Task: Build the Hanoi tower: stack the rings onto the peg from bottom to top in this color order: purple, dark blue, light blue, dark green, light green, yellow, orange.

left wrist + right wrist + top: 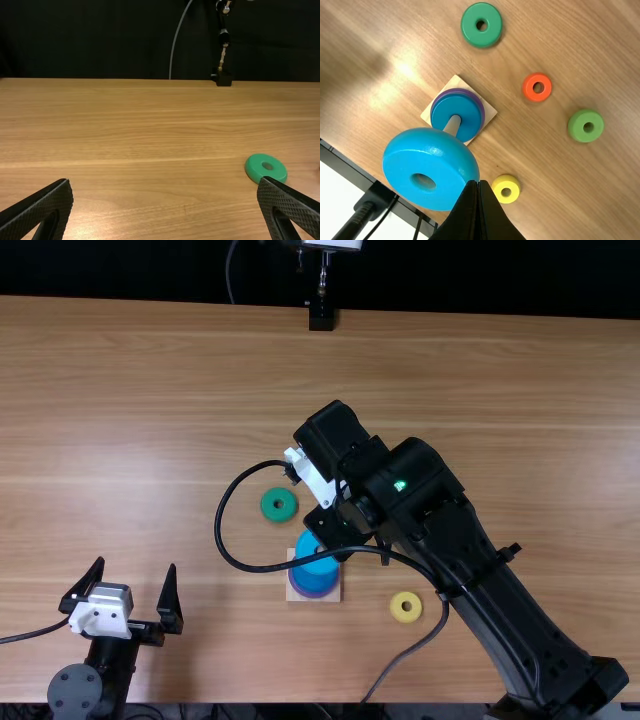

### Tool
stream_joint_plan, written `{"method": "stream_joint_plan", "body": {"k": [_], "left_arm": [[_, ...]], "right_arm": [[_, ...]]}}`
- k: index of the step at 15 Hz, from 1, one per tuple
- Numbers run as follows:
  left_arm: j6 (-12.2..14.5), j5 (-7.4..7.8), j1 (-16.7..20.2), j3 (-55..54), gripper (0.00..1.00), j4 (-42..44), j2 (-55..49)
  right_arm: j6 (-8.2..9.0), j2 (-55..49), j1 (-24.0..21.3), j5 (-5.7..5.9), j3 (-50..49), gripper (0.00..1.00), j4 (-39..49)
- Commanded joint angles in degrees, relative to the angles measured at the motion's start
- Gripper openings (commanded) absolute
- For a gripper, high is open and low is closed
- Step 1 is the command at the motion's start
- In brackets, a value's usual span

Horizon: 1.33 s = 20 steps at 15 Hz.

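The right gripper [336, 525] pinches the light blue ring [445, 150] near the peg [453, 125]. The purple ring [481, 111] and dark blue ring [467, 115] sit on it. The left gripper's [137, 564] fingers are wide apart.

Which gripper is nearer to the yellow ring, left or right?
The right gripper is nearer: in the top view it hangs left of and beyond the yellow ring. The left gripper is farther left, past the wooden base.

Light blue ring [405, 152] near peg [453, 125], dark blue ring [440, 113] atop purple ring [483, 114]
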Motion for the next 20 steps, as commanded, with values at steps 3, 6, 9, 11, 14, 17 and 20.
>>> {"method": "stream_joint_plan", "body": {"k": [3, 6, 9, 11, 14, 17, 20], "left_arm": [[0.6, 0.92, 0.0, -2.5, 1.0, -0.3, -0.7], [0.6, 0.92, 0.0, -2.5, 1.0, -0.3, -0.7], [0.6, 0.92, 0.0, -2.5, 1.0, -0.3, -0.7], [0.6, 0.92, 0.0, -2.5, 1.0, -0.3, -0.7], [0.6, 0.92, 0.0, -2.5, 1.0, -0.3, -0.7], [0.6, 0.92, 0.0, -2.5, 1.0, -0.3, -0.7], [0.6, 0.92, 0.0, -2.5, 1.0, -0.4, -0.7]], "right_arm": [[0.37, -0.4, 1.2, -0.77, -0.6, 0.0, -0.1], [0.37, -0.4, 2.9, -0.67, -0.8, 0.0, -0.2], [0.47, -0.4, 3.1, -0.67, -0.8, 0.0, -0.2], [0.37, -0.5, 3.0, -0.67, -2.0, 0.0, -0.2], [0.37, -0.5, 2.4, -0.77, -4.1, 0.0, 0.0], [0.26, -0.4, 2.5, -0.77, -5.6, 0.0, 0.3], [0.37, -0.4, 2.6, -0.77, -4.7, 0.0, 0.4]]}}
